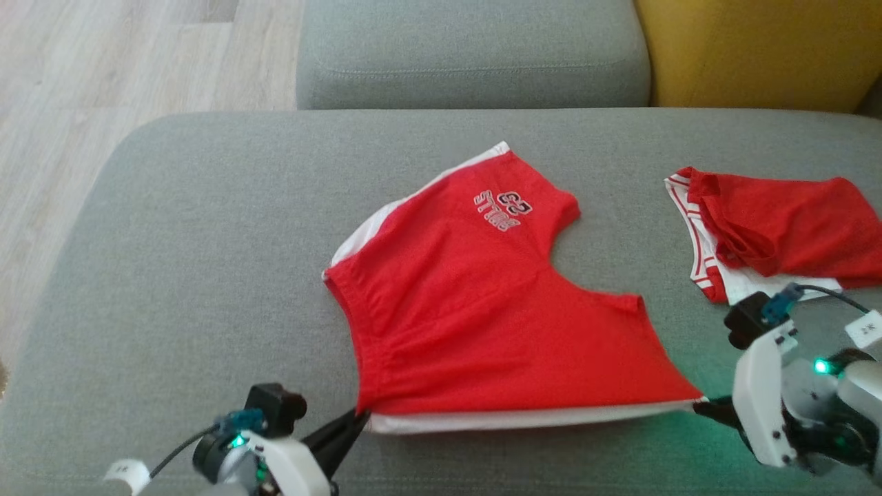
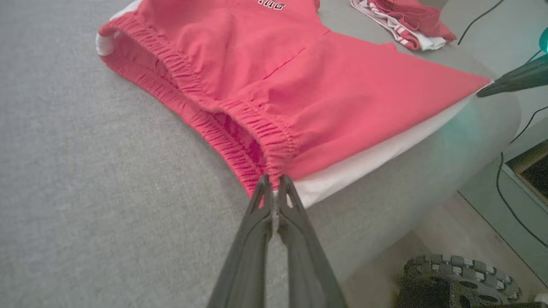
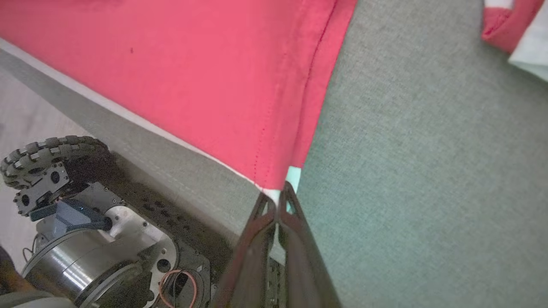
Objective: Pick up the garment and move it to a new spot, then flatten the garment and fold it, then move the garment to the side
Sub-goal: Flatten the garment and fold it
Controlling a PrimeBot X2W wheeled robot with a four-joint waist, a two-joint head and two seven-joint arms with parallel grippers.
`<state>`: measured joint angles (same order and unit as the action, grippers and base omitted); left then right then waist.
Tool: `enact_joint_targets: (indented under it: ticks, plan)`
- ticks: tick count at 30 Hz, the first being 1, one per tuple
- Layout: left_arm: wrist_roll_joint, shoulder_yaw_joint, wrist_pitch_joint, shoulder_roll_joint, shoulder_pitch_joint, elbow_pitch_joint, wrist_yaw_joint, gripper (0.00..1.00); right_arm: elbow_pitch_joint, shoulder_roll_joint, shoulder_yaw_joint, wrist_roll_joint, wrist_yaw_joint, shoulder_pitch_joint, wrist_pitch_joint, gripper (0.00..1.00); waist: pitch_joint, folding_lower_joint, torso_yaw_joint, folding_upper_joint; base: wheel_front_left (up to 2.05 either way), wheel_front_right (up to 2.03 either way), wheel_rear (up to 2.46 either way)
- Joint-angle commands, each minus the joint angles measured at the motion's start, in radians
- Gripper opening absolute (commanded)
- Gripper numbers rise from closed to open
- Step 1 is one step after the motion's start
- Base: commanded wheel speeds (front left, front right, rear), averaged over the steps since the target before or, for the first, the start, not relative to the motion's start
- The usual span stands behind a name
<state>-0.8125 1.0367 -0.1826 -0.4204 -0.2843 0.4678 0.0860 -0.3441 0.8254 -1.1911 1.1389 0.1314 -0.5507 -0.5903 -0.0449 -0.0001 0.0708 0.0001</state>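
While your left end effector (image 1: pixel 362 415) is clamped on the gathered waistband corner of the red shorts (image 1: pixel 482 310), your right end effector (image 1: pixel 697 406) is clamped on the far corner of the same near edge, at the leg hem where a white strip shows. The shorts lie spread on the grey cushion (image 1: pixel 193 275), with the printed leg pointing away from you and the near edge running close along the cushion's front. That edge is drawn nearly straight between the two grips, with white fabric showing under the red. Whether it is lifted clear of the cushion is hard to tell. A second red and white garment (image 1: pixel 778 227) lies crumpled to the right, apart from the shorts.

This looks like the flattening step. To do it well, hold the two corners level and draw them gently apart, taut but without stretching the elastic. Lower both corners together, a little back from the cushion's front, so nothing hangs over. The puckers near the waistband probably need smoothing before you fold. Let go only once the cloth rests flat, and steer clear of the second garment.
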Motion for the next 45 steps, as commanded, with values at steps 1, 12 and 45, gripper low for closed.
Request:
enact_joint_targets:
  ticks: [1, 12, 45]
  plan:
    - [-0.007, -0.032, 0.005, -0.046, -0.034, -0.038, -0.01, 0.0, 0.025, 0.05, 0.011, 0.012, -0.001, 0.01, -0.003, 0.0, -0.003, 0.0001, 0.001, -0.0001, 0.0, 0.0, 0.0]
    - [-0.02, -0.059, 0.07, -0.122, -0.034, -0.272, -0.084, 0.0, 0.087, 0.085, 0.112, 0.032, -0.001, -0.043, 0.02, 0.0, 0.009, 0.0001, 0.045, -0.0001, 0.0, 0.0, 0.0]
    - [-0.041, -0.172, -0.035, 0.112, -0.475, 0.013, 0.023, 0.0, -0.354, -0.232, 0.241, -0.212, -0.001, -0.628, 0.072, 0.0, 0.408, 0.0001, 0.222, -0.0001, 0.0, 0.0, 0.0]
